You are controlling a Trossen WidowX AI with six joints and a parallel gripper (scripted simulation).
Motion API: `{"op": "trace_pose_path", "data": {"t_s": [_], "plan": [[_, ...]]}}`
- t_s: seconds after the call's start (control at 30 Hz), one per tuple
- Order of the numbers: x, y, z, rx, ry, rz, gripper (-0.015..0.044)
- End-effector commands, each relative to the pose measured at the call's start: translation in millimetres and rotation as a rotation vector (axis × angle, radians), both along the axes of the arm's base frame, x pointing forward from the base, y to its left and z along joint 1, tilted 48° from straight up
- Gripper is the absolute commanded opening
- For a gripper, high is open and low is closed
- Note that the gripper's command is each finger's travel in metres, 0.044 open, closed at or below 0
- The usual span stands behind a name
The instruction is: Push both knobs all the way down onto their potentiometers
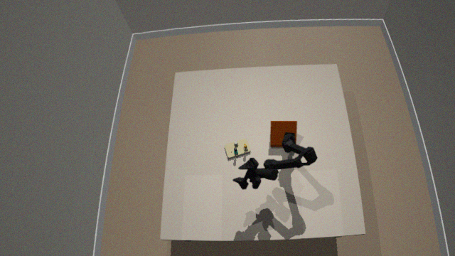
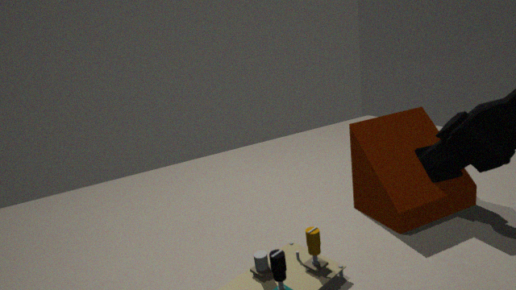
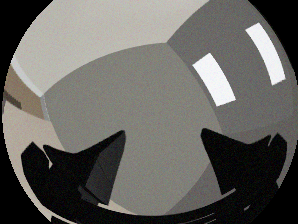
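Note:
The circuit board (image 1: pixel 229 148) (image 2: pixel 297 275) is a pale yellow plate on short legs. An orange-yellow knob (image 1: pixel 245 146) (image 2: pixel 313 242) stands upright on it, with grey shaft showing between knob and potentiometer. A black knob (image 1: pixel 235 149) (image 2: pixel 278 266) also stands upright, with shaft showing below it above a teal potentiometer (image 1: pixel 236 153). The exterior view's lower edge cuts off part of the board. My gripper (image 1: pixel 237 173) (image 3: pixel 165 134) is open with nothing between its fingers. It is raised away from the board, on the board's lower side in the top view, and points sideways.
A grey cylinder (image 2: pixel 261 261) stands on the board close to the black knob. A dark orange wedge block (image 1: pixel 277 133) (image 2: pixel 403 161) stands on the table (image 1: pixel 206 103) to the right of the board, with the arm's base at it. The arm casts shadows on the table.

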State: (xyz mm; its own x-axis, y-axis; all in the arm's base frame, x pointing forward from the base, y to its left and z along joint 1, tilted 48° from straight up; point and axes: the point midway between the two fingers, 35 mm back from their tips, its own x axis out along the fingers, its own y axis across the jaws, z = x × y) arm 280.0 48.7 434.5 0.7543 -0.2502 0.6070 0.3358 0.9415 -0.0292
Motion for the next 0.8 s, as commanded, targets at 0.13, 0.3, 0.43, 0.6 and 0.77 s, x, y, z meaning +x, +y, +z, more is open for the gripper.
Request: {"op": "trace_pose_path", "data": {"t_s": [0.13,0.3,0.43,0.6,0.77], "plan": [[15,4,-7,-0.061,0.058,-0.004,0.0269],[45,9,-25,-0.176,0.182,-0.005,0.0138],[68,13,-43,-0.263,0.287,0.003,0.0033],[93,16,-69,-0.365,0.425,0.022,0.0],[115,15,-99,-0.454,0.568,0.055,0.0]]}}
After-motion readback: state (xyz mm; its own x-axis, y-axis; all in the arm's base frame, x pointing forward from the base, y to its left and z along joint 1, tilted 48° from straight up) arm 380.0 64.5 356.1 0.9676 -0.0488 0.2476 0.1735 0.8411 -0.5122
